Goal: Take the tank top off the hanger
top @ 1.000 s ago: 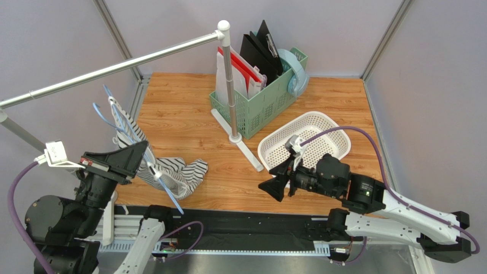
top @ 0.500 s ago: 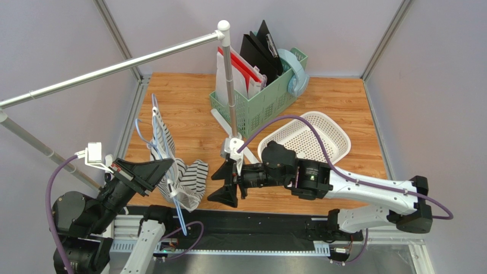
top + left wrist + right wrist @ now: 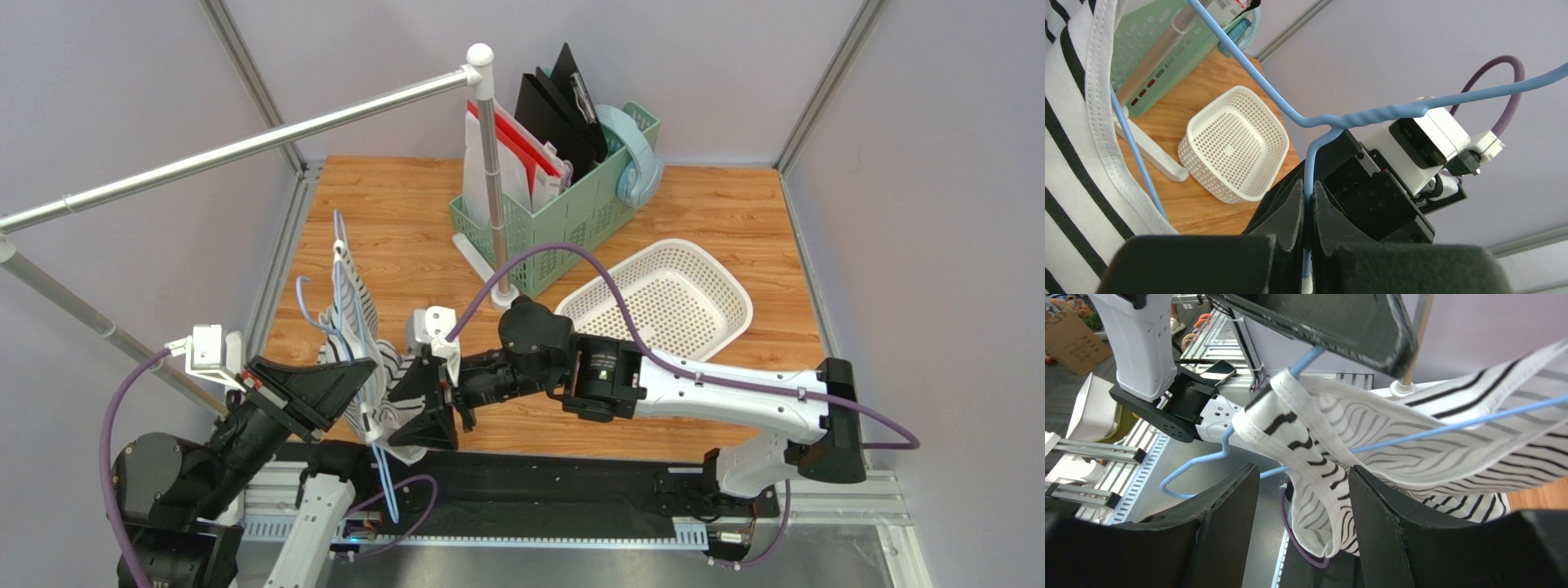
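Left gripper [image 3: 1308, 195] is pinching the hanger [image 3: 1364, 116] wire at the table's front-left, with the tank top [image 3: 1425, 459] draped on it. Right gripper [image 3: 1303, 473] is spread around a strap. If it grabs wire too, the hanger probably gets yanked loose. Green crate [image 3: 552, 239] holds folders; nothing visible in the white basket [image 3: 669, 306].

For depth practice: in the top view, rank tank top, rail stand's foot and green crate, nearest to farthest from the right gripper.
1. tank top, at the right gripper, near left.
2. rail stand's foot, mid-table.
3. green crate, behind that foot, far back.
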Action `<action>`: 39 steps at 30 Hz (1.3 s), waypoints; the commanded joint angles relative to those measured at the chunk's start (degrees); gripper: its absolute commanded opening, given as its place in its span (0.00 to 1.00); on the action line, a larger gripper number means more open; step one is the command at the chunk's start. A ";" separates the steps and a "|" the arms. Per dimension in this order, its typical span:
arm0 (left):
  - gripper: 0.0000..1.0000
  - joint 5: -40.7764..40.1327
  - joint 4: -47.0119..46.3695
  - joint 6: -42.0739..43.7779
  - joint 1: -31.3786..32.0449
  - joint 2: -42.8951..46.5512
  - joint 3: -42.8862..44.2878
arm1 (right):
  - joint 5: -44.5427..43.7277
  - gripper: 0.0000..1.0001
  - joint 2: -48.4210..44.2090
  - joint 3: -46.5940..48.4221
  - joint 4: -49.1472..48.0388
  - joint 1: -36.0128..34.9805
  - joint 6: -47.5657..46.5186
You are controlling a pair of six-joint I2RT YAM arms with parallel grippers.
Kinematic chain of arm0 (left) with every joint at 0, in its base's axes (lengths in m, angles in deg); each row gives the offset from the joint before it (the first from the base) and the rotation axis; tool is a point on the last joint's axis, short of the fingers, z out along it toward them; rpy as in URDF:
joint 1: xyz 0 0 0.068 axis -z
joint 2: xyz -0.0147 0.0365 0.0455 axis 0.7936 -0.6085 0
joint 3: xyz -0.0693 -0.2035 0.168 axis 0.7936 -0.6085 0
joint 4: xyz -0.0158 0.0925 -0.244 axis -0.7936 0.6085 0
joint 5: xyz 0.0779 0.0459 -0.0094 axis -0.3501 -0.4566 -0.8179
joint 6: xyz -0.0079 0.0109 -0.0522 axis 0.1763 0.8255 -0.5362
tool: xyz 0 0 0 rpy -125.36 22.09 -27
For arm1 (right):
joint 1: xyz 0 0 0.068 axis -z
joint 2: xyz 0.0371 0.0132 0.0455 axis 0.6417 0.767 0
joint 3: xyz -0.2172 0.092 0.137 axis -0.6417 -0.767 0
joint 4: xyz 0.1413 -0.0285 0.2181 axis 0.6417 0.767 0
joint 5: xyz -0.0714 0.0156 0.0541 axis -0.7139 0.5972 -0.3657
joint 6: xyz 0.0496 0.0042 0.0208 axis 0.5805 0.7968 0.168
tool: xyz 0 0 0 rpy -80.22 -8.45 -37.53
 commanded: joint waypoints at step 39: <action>0.00 -19.22 -3.13 4.96 -0.08 -0.52 -0.66 | 3.91 0.00 -6.98 -10.15 -8.87 -11.19 10.68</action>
